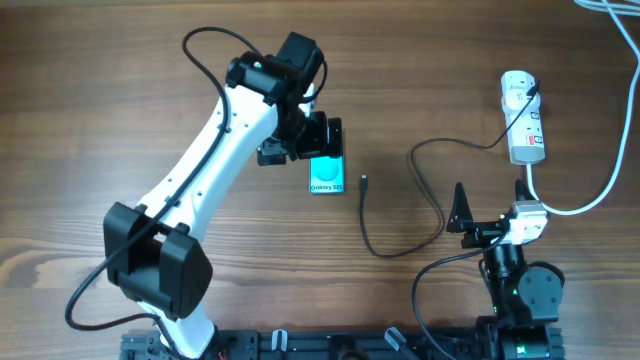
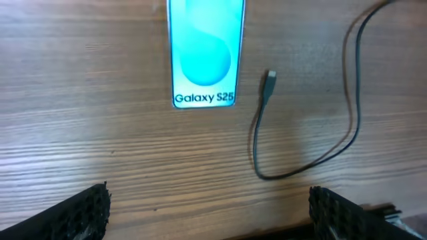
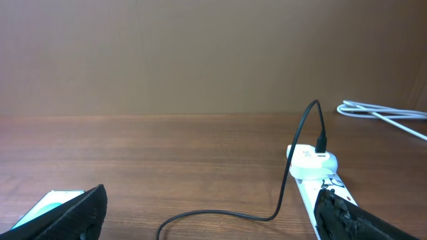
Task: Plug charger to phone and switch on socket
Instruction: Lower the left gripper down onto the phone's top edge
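Over on the wooden table [image 1: 120, 90], the phone [image 1: 326, 180] is lying flat a bit left of centre, cyan screen up, with "Galaxy S25" printed along the short edge nearest the robot's base. From overhead, the left gripper [image 1: 322, 138] hangs over the phone's far end, at 12 o'clock of it, and hides that end. Its jaws are spread wide with nothing in them. In the left wrist view both pads [image 2: 80, 213] sit in the bottom corners, with the phone ahead of them. The charger [image 2: 268, 87] isn't plugged in. Its plug tip [image 1: 364, 184] lies loose on the wood at 3 o'clock of the phone, just beside it but not touching. The black cable loops off toward 5 o'clock, then winds up to the socket [image 1: 526, 135], out at 2 o'clock near the table's edge, and goes into a white adapter [image 1: 517, 86] on the socket's far end. A thick white cord [image 3: 373, 113] trails off nearby. The right gripper [image 1: 462, 215] sits near the socket, around 7 o'clock of it, jaws wide apart and empty.
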You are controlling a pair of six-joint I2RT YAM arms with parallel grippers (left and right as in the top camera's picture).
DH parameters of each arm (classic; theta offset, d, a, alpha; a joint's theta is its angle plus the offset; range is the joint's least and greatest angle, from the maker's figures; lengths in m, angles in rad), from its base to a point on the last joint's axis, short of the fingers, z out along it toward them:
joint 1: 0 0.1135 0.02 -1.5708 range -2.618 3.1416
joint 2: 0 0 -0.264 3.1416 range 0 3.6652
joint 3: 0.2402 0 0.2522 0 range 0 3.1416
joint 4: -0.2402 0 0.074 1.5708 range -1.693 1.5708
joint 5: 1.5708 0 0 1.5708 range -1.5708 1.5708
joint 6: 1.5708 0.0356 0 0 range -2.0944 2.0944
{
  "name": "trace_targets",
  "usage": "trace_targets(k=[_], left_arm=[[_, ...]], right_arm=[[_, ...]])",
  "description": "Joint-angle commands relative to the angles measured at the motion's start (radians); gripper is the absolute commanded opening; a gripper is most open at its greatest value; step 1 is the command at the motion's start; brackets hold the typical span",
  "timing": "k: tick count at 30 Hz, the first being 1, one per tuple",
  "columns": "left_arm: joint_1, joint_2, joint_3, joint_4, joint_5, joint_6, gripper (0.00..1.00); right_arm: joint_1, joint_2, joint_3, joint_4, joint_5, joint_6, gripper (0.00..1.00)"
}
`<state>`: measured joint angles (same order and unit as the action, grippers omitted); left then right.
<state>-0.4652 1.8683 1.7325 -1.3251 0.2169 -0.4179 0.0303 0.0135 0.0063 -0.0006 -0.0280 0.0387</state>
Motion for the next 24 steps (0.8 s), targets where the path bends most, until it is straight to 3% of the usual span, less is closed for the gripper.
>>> trace_targets(k=[1, 24], left_arm=[[0.034, -0.005, 0.066, -0.010, -0.025, -0.017, 0.99], [-0.011, 0.204, 0.066, 0.076, -0.108, -0.020, 1.00]], right_arm=[[0.006, -0.009, -0.001, 0.003, 0.005, -0.013, 1.00], [0.006, -0.009, -0.001, 0.003, 0.005, -0.012, 1.00]])
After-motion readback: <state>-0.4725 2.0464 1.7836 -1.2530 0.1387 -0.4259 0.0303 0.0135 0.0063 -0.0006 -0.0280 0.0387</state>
